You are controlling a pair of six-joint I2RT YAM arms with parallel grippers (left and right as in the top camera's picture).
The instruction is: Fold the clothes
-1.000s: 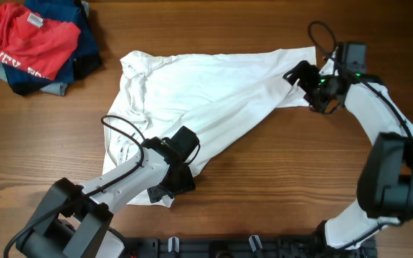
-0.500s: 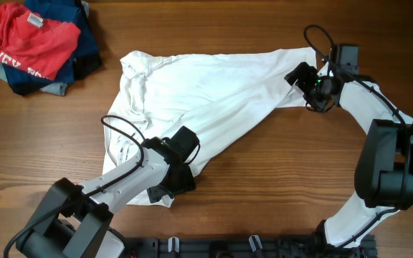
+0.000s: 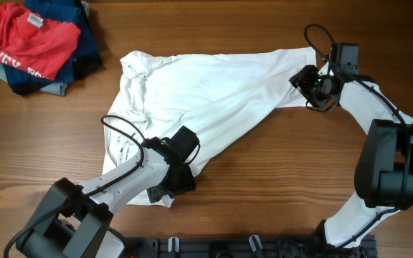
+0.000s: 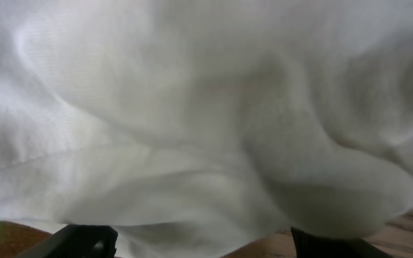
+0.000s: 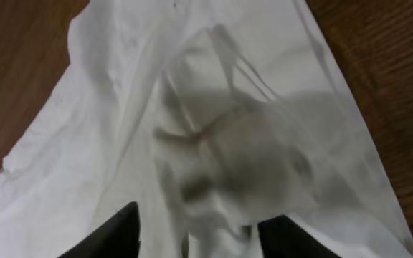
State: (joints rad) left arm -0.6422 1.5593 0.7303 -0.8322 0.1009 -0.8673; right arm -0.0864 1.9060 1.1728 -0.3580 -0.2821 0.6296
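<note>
Item: white collared shirt (image 3: 206, 93), thin fabric, wrinkled, lying loosely spread on the wooden counter (image 3: 278, 186) and not yet folded. It stretches from the right gripper (image 3: 305, 79) at one corner across to the left gripper (image 3: 185, 148) at its near edge. The bunched collar end lies beyond the left gripper, well apart from the right one. Left gripper: jaws wide, resting against the shirt's edge, with cloth billowing across the space between the fingertips (image 4: 84, 240) and nothing pinched. Right gripper: jaws partly apart, with a translucent fold of the corner gathered between the fingertips (image 5: 124, 229). Whether they already bite on it cannot be told. Step in hand, by judgement: securing two edge points so that the shirt can be drawn flat before the first fold. To do it well, each gripper should take a full hem, not a single loose layer, since fabric this thin slips and doubles easily. Each should close firmly before any lift. The two should then draw apart evenly, so that the wrinkles between them pull out without twisting. Also present: red printed T-shirt (image 3: 27, 39) on navy blue garments (image 3: 84, 54), well apart from both grippers and farthest from the right one; not to be disturbed.
</note>
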